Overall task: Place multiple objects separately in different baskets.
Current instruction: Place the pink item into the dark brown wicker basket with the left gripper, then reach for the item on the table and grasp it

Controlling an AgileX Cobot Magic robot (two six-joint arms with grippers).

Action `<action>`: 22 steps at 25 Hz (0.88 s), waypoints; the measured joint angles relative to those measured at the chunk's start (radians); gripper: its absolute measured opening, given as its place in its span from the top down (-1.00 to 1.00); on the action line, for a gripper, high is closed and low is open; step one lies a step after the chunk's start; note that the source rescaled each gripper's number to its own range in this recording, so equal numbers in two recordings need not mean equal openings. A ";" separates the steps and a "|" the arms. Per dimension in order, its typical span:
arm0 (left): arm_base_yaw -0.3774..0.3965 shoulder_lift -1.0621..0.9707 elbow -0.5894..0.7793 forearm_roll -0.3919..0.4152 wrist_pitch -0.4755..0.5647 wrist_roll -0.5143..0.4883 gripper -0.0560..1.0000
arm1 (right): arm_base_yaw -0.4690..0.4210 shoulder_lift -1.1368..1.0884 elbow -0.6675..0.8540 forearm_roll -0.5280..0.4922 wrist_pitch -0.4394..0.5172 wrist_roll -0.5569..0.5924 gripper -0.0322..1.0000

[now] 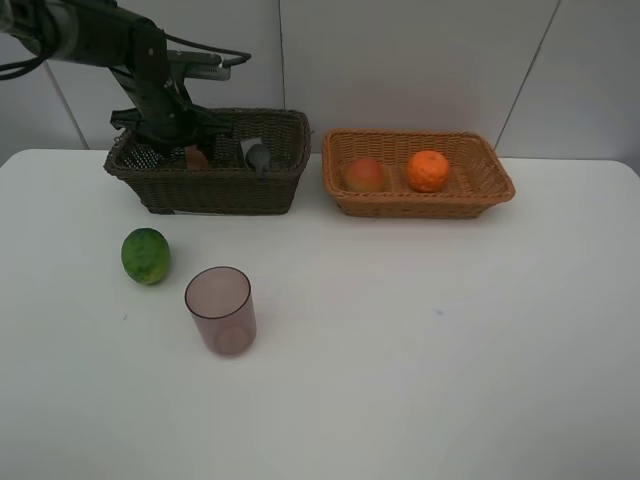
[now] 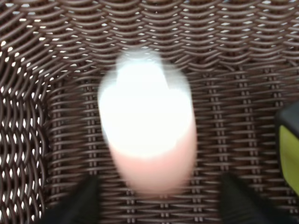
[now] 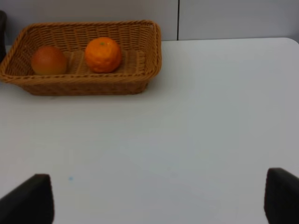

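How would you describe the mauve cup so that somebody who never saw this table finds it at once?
On the white table, look in front of the dark brown basket, where only two things stand. Right of the green round fruit in the high view, and nearer the camera, is the cup: upright, open-topped, see-through mauve, not solid and round.

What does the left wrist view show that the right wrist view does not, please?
Only the left wrist view: the inside of the dark brown wicker basket, a blurred pink white-capped bottle and the edge of a dark item with a yellow-green face. Only the right wrist view: the tan wicker basket holding an orange and a peach-like fruit, on the white table. Both: the dark fingertips of that arm's own hand, left hand and right hand, spread wide with nothing gripped.
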 joint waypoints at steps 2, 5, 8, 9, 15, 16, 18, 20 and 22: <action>0.000 0.000 -0.023 0.000 0.049 0.012 -0.85 | 0.000 0.000 0.000 0.000 0.000 0.000 -0.91; -0.003 0.000 -0.074 -0.001 0.145 0.056 -0.90 | 0.000 0.000 0.000 0.000 0.000 0.000 -0.91; -0.015 -0.013 -0.105 -0.012 0.230 0.106 -0.91 | 0.000 0.000 0.000 0.000 0.000 0.000 -0.91; -0.020 -0.026 -0.106 -0.026 0.246 0.119 -0.91 | 0.000 0.000 0.000 0.000 0.000 0.000 -0.91; -0.073 -0.122 -0.109 -0.105 0.318 0.208 -0.91 | 0.000 0.000 0.000 0.000 0.000 0.000 -0.91; -0.086 -0.138 -0.109 -0.118 0.332 0.230 -0.91 | 0.000 0.000 0.000 0.000 0.000 0.000 -0.91; -0.116 -0.161 -0.109 -0.139 0.370 0.268 -0.91 | 0.000 0.000 0.000 0.000 0.000 0.000 -0.91; -0.155 -0.176 -0.109 -0.165 0.423 0.316 -0.91 | 0.000 0.000 0.000 0.000 -0.001 0.000 -0.91; -0.197 -0.180 -0.109 -0.190 0.504 0.383 -0.94 | 0.000 0.000 0.000 0.000 -0.001 0.000 -0.91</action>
